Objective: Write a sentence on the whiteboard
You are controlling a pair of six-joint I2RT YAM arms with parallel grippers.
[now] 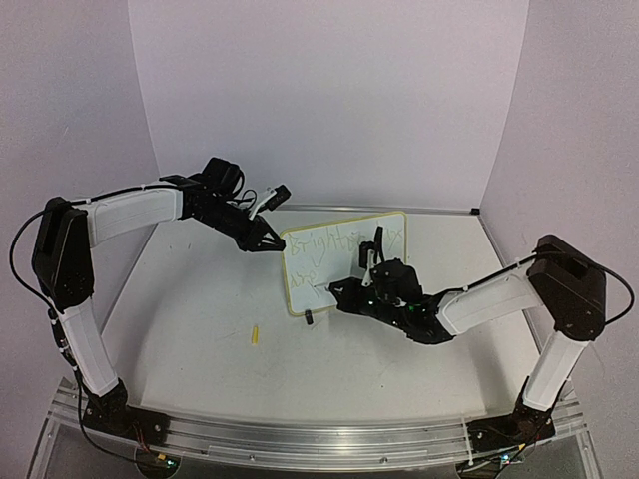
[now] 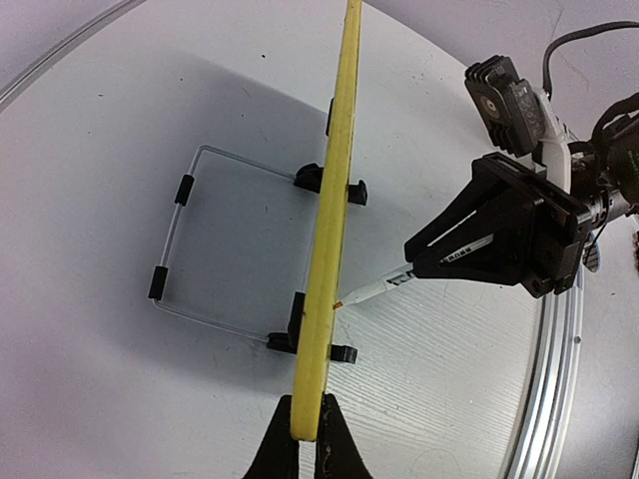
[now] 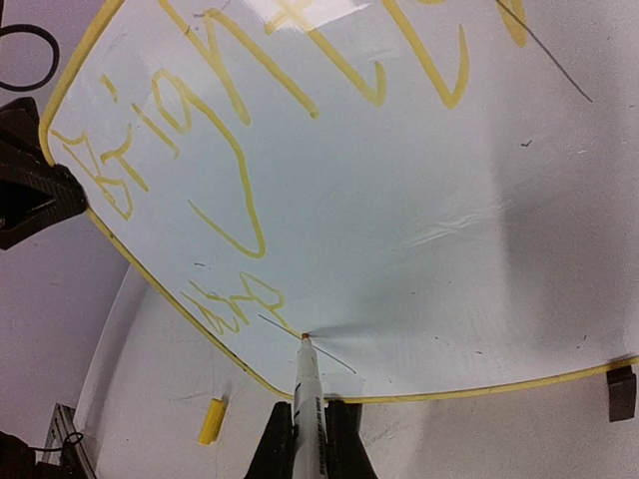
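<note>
Both clamped, L hand (image 2: 305, 417) pinching whiteboard (image 2: 330, 215), R hand (image 3: 308, 431) gripping marker (image 3: 306, 377)

whiteboard (image 3: 449, 200): white, yellow rim (black feet (image 3: 621, 392)) | sentence (image 3: 246, 165): yellow, perhaps greenish

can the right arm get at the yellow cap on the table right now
Probably not to grasp it: the yellow cap lies unblocked near that arm, but the right gripper is shut on the marker.
</note>
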